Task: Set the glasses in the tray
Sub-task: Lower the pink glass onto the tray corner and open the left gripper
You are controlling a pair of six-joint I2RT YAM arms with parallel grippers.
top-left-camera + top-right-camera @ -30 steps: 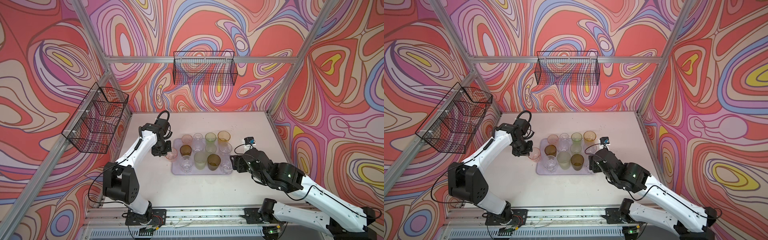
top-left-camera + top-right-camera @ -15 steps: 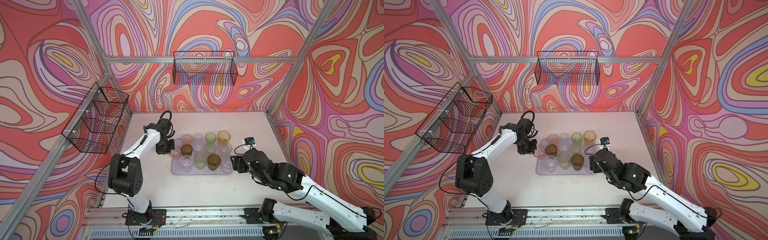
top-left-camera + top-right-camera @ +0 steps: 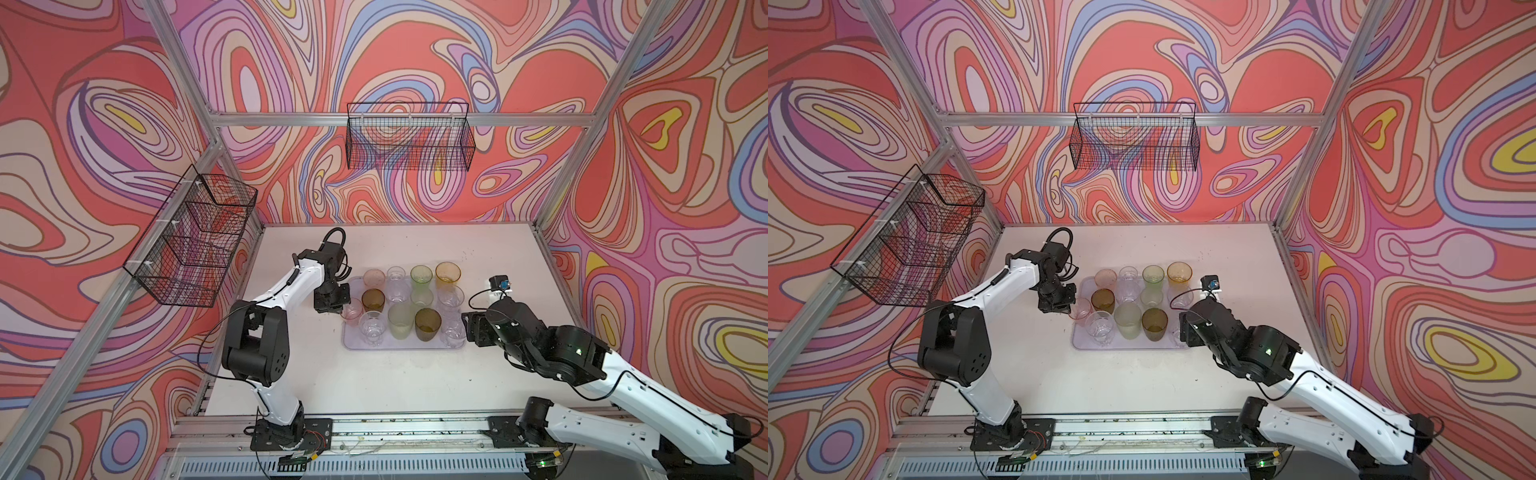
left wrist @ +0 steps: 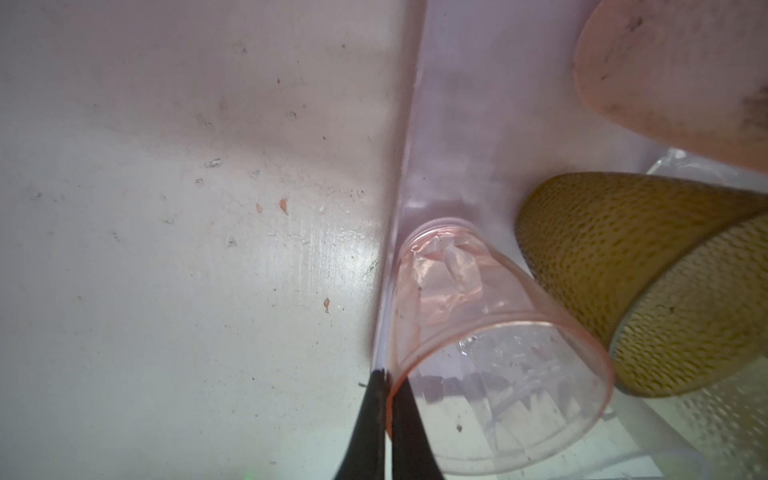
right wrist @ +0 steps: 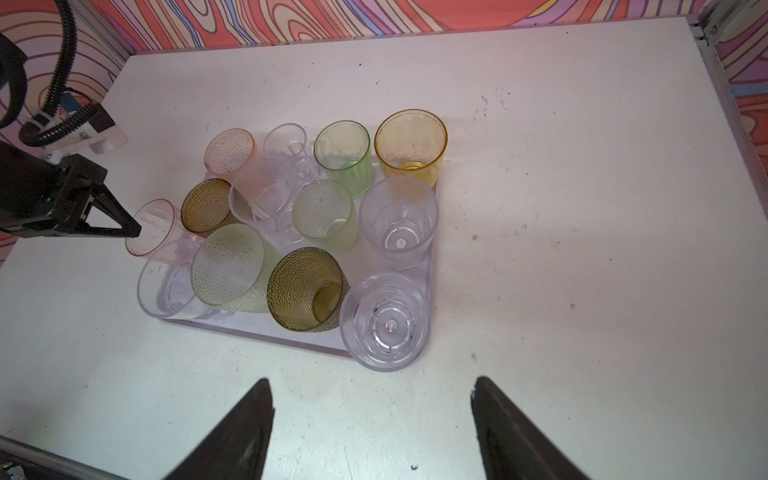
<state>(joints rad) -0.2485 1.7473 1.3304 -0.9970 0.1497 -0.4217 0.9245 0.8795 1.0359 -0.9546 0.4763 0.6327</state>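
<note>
The left gripper (image 4: pixel 388 384) pinches the rim of a pale pink clear tumbler (image 4: pixel 478 353) between its two black fingers (image 4: pixel 370 428), one inside the wall and one outside, at the left edge of a pale lavender rectangular tray (image 3: pixel 399 348) on the white table (image 3: pixel 374 386); the tumbler leans with its mouth toward the gripper and its base just inside the tray's left rim (whether the base rests on the tray floor or hangs above it cannot be told); beside it on the right stands a dark olive-brown dimpled tumbler (image 4: pixel 602 257), close but apart. Twelve other glasses (image 5: pixel 324 214) stand upright on the tray in three crowded rows, clear, pink, green, amber and olive; an amber-yellow tumbler (image 5: pixel 411 143) holds the far right corner and a clear faceted tumbler (image 5: pixel 384 322) the near right corner. The right gripper (image 5: pixel 372 390) hovers high over the table just off that near right corner, jaws spread wide and holding nothing; in both top views its arm reaches in from the near right. Two black wire mesh baskets (image 3: pixel 409 141) hang on the swirl-patterned walls, one on the far wall and one on the left, well apart from the tray.
</note>
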